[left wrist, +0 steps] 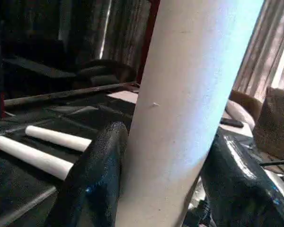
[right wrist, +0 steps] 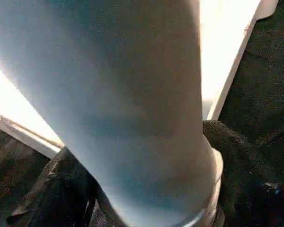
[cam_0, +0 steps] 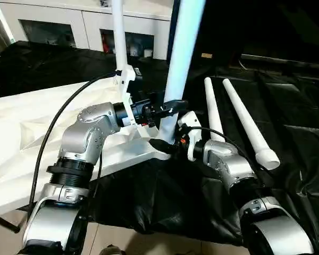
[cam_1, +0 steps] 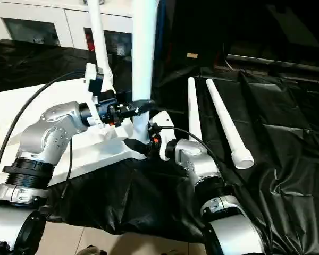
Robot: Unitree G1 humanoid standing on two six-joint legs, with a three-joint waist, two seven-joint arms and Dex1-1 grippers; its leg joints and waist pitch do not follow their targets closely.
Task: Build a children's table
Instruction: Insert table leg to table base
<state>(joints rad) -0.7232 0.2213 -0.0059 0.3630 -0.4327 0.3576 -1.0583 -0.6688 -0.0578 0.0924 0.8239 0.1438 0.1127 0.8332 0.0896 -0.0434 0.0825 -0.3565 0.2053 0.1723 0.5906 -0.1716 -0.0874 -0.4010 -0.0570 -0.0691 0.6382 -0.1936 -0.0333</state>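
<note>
The tabletop (cam_0: 21, 133) lies upside down, the biggest thing in view, with its near corner over black sheeting (cam_0: 287, 122). Beyond it stands a white cabinet (cam_0: 85, 26). One leg (cam_0: 118, 37) is already upright in a far socket. A second leg (cam_0: 182, 58) stands upright at the near corner, its foot in or on the corner socket; whether it is fully seated I cannot tell. Two spare legs (cam_0: 244, 119) lie side by side on the sheeting, well apart from the top.

The left gripper (cam_0: 167, 108) reaches in from the side, and in its wrist view its black fingers (left wrist: 97, 175) straddle the near leg, one touching it, the other close beside it, so it looks about to clamp. The right gripper (cam_0: 167, 144) holds the same leg low down, its fingers (right wrist: 227, 142) wrapped round the base just above the socket.

The risk here is a crooked seat: two grips at different heights could push the leg off vertical, so it jams or pops out. A loose left grip could let it lean, too.
</note>
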